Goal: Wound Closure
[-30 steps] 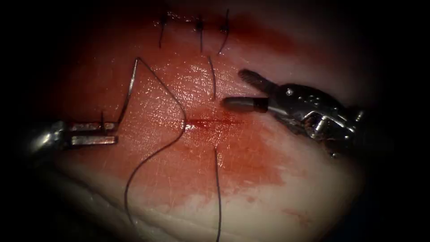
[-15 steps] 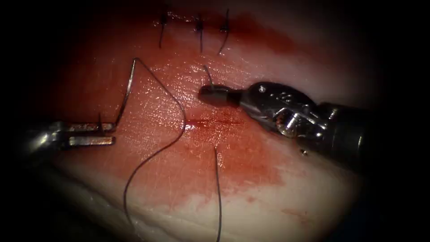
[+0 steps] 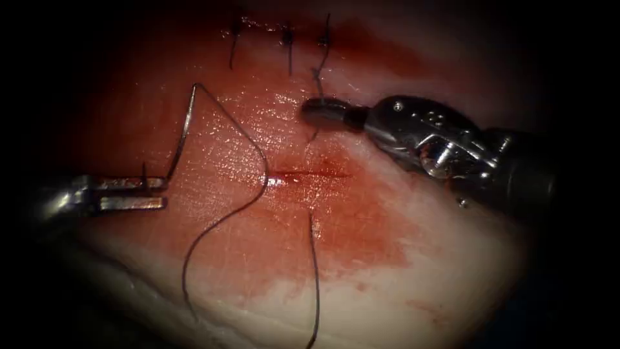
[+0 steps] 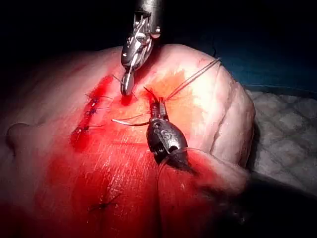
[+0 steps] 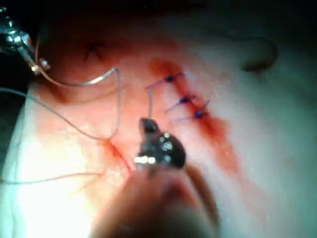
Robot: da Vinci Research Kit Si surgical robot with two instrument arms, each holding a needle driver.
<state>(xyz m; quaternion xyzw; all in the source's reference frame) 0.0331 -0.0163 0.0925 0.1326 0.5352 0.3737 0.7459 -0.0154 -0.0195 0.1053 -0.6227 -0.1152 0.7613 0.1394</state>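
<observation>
In the endoscope view my left tool (image 3: 145, 192) sits left of the cut (image 3: 310, 174), shut on the curved needle (image 3: 183, 132) near its lower end. The needle stands up off the tissue (image 3: 400, 284), outside it. Thread (image 3: 248, 136) runs from its upper end to the cut's left end and loops down. My right tool (image 3: 316, 110) is shut on a short thread tail (image 3: 315, 81) above the cut. The left wrist view shows the left tool (image 4: 159, 106), the needle (image 4: 129, 120) and the right tool (image 4: 127, 88). In the right wrist view the right tool (image 5: 146, 124) grips the tail (image 5: 148, 101).
Three finished stitches (image 3: 287, 35) with cut ends lie at the far end of the wound, also seen as stitches (image 5: 184, 100). Another thread strand (image 3: 315, 278) trails from below the cut to the near edge. Red fluid (image 3: 361, 226) covers the tissue around the cut.
The right tool's jaws were open one second ago. They closed on the thread tail above the cut, then moved up and to the right with it. The left tool and needle held still.
</observation>
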